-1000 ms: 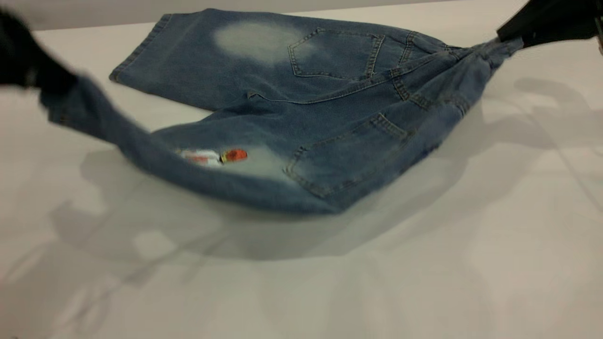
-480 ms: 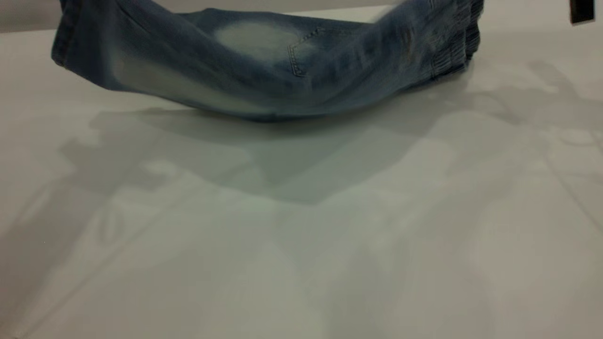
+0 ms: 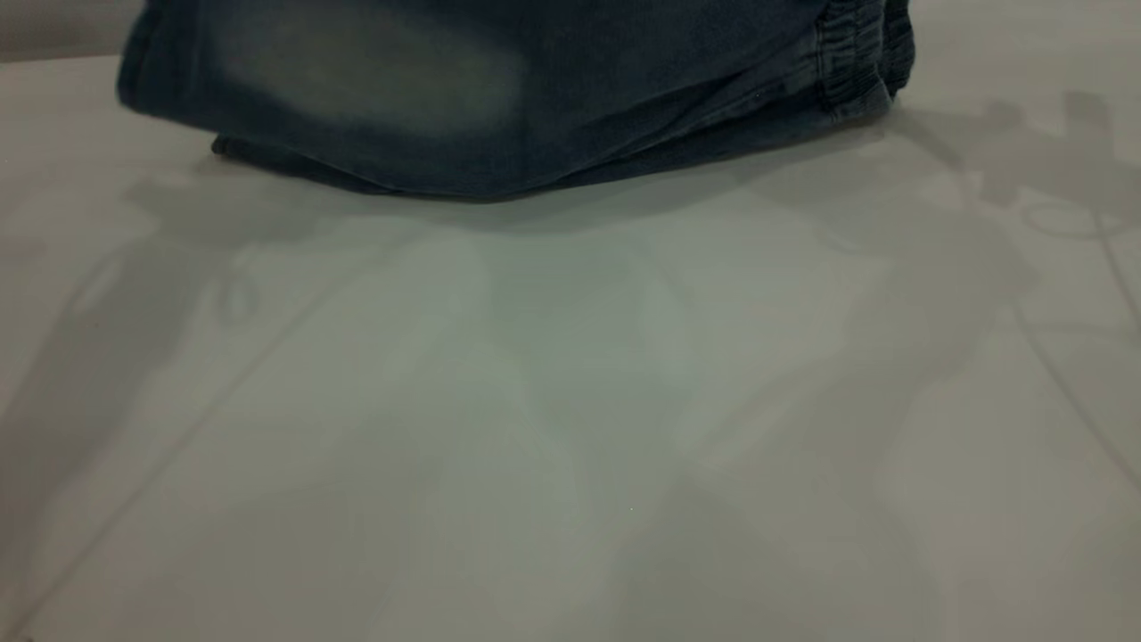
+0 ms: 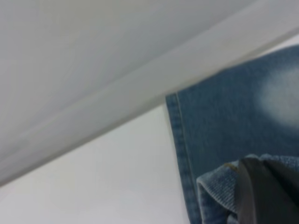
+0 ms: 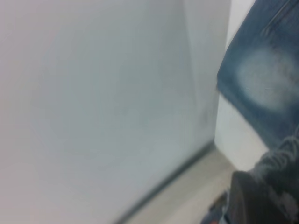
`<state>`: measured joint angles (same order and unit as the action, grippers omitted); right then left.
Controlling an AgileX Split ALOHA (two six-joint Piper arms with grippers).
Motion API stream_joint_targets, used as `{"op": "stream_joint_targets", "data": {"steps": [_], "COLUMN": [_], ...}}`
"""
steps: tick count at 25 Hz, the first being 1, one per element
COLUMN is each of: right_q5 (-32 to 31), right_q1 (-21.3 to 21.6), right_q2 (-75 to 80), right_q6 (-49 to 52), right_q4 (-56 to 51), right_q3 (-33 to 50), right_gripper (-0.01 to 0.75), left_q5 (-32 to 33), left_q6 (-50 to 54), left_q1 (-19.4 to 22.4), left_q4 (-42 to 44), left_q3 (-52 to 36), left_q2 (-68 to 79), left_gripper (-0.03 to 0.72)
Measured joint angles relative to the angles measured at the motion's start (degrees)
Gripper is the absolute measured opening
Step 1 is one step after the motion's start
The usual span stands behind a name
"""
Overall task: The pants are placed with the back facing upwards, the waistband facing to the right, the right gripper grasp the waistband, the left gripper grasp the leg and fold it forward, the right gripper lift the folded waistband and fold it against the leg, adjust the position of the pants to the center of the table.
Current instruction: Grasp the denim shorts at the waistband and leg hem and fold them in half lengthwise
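The white table (image 3: 570, 428) fills most of the exterior view, its near part bare but crossed by soft shadows of the arms. At the table's far side lie the denim pants (image 3: 499, 98), doubled over lengthwise so that one layer hangs over the other; the lower layer touches the table while the upper one rises out of the top of the view. A pale faded patch (image 3: 374, 80) shows on the upper layer, toward the leg end. The elastic waistband (image 3: 856, 62) is bunched at the right end of the pants, the leg hem (image 3: 143, 80) at the left end.

Neither arm appears in the exterior view. In the left wrist view the left gripper (image 4: 261, 191) shows as a dark finger pinching a folded bit of denim at the leg hem, above the flat leg below. In the right wrist view the right gripper (image 5: 254, 198) shows as a dark finger pressed against ribbed waistband cloth, gripping it, with the faded leg farther off.
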<state>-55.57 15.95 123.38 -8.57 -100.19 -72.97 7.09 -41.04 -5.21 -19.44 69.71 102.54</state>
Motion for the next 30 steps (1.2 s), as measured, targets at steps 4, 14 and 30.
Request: {"op": "stream_joint_targets", "data": {"steps": [4, 14, 30], "right_q5": [4.5, 17.6, 22.0], "right_q1": [-0.1, -4.1, -5.4], "right_q2": [0.0, 0.0, 0.6], "right_q6": [1.7, 8.6, 4.1], "right_q4": [0.1, 1.1, 0.2], "right_q3": [0.0, 3.2, 4.3], "right_gripper": [0.036, 0.043, 0.080], "left_q5": [0.1, 1.5, -2.6], "left_q6": [0.0, -0.2, -0.6], "left_q1": [0.0, 0.0, 0.0], "left_q4": [0.0, 0.1, 4.8], "left_q3": [6.9, 15.8, 15.7], "left_q2": [6.2, 16.1, 18.2], "left_gripper": [0.029, 0.029, 0.153]}}
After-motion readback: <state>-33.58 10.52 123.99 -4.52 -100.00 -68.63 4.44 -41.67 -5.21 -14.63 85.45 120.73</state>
